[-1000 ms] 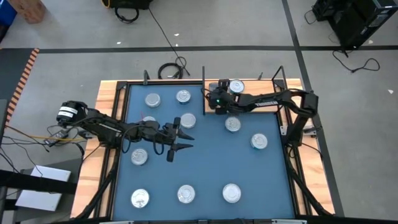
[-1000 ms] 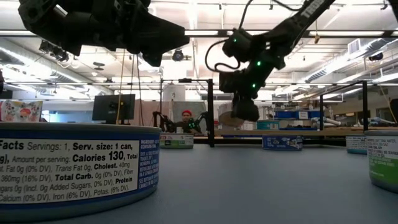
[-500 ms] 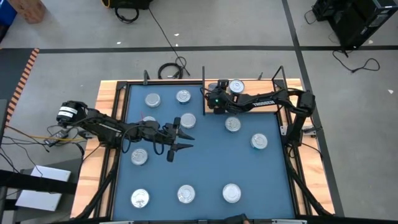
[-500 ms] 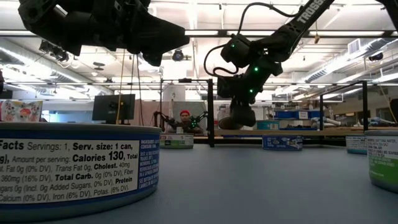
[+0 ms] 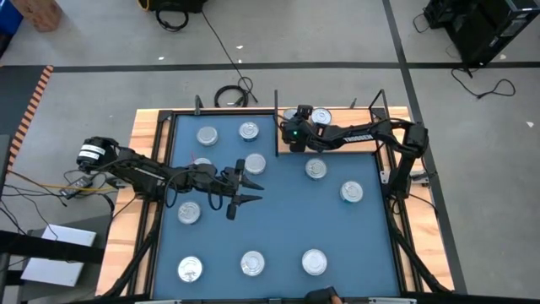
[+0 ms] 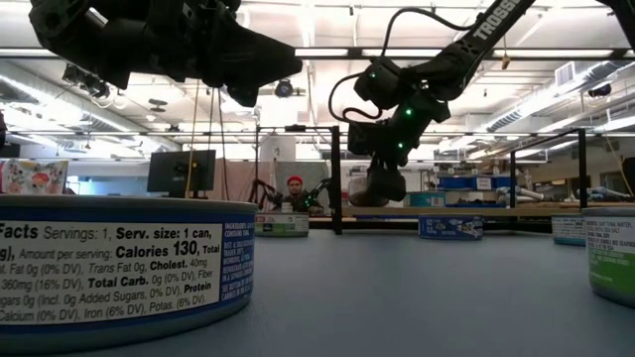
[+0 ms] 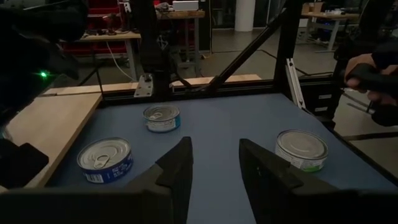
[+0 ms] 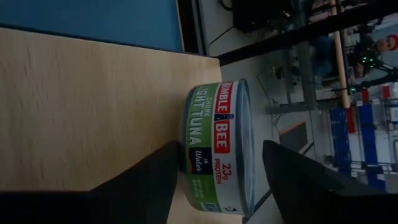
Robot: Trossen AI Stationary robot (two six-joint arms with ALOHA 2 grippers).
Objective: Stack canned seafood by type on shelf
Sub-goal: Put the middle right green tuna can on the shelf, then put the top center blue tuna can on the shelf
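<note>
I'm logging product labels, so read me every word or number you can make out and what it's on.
"BUMBLE BEE", "LIGHT TUNA", "IN Water", "23g PROTEIN": green-labelled tin on the wooden shelf.
"Facts Servings: 1, Serv. size: 1 can", "Calories 130", "Total Carb.": nearest tin in the low view.
"TROSSEN": right arm.
Other tins' labels: too small to read.

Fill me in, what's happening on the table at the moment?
The right gripper is at the wooden shelf at the table's back edge, its fingers open either side of a green-labelled tuna tin that sits on the board. A second tin is also on the shelf. The left gripper hovers open over the blue mat, holding nothing. Ten more tins lie scattered on the mat.
</note>
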